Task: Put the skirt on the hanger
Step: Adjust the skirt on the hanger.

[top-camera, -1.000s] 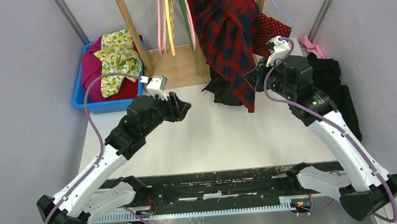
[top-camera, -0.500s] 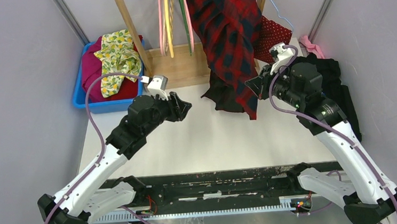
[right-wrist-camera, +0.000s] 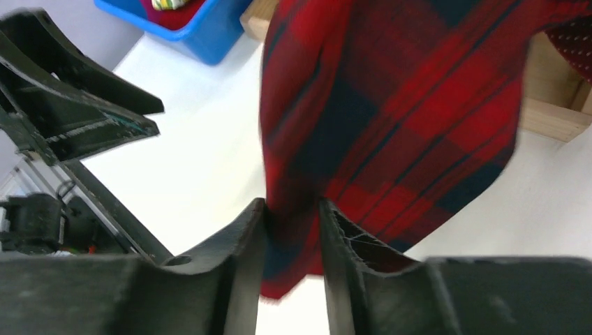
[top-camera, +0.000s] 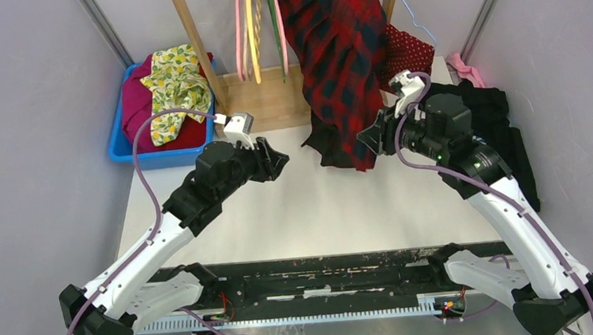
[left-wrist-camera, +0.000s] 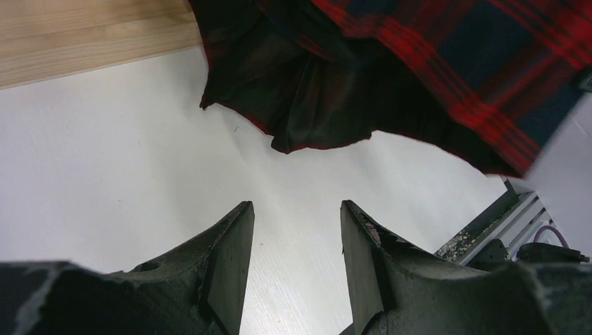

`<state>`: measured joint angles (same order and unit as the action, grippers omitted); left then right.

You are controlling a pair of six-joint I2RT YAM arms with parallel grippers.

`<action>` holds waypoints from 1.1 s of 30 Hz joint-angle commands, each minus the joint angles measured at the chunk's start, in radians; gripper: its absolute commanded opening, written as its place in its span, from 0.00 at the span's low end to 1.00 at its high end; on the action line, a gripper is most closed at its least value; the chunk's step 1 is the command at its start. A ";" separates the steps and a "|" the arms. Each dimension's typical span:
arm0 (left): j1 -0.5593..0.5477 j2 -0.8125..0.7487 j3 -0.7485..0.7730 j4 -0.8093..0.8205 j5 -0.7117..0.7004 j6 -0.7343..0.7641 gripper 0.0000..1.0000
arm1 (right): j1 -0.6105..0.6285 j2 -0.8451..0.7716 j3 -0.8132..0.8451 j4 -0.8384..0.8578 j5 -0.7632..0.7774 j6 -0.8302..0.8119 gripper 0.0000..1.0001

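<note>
Skirt (top-camera: 410,46), red-and-navy plaid, hangs beside the thin hanger (top-camera: 411,6); my left fingers (left-wrist-camera: 230,251) gape empty over the tabletop (top-camera: 304,207), my right fingers (right-wrist-camera: 237,251) sit slightly parted astride the plaid, which I should set on the hanger.

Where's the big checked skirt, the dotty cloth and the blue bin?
Skirt (top-camera: 406,50): top view, its hanging middle.
Dotty cloth: top view, its dotted front.
Bin (top-camera: 153,159): top view, its near wall.

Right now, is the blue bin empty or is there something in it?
Not empty. The blue bin holds a magenta cloth with a lemon-print cloth lying on top of it.
</note>
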<state>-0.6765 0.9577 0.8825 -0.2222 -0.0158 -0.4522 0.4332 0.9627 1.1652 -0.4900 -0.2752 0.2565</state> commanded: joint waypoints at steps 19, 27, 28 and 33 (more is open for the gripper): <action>-0.139 0.160 0.140 0.080 -0.057 -0.037 0.55 | -0.259 0.098 0.192 -0.201 0.171 0.079 0.62; -0.283 0.350 0.298 0.148 -0.144 -0.034 0.57 | -0.570 0.186 0.110 -0.058 -0.137 0.210 0.62; -0.295 0.392 0.323 0.152 -0.160 -0.027 0.57 | -0.586 0.190 0.096 -0.040 -0.155 0.220 0.62; -0.319 0.548 0.458 0.156 -0.233 0.047 0.67 | -0.615 0.195 0.024 0.033 -0.223 0.259 0.62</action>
<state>-0.9836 1.4208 1.2312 -0.1284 -0.1513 -0.4637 -0.1699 1.1671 1.2209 -0.5735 -0.3874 0.4591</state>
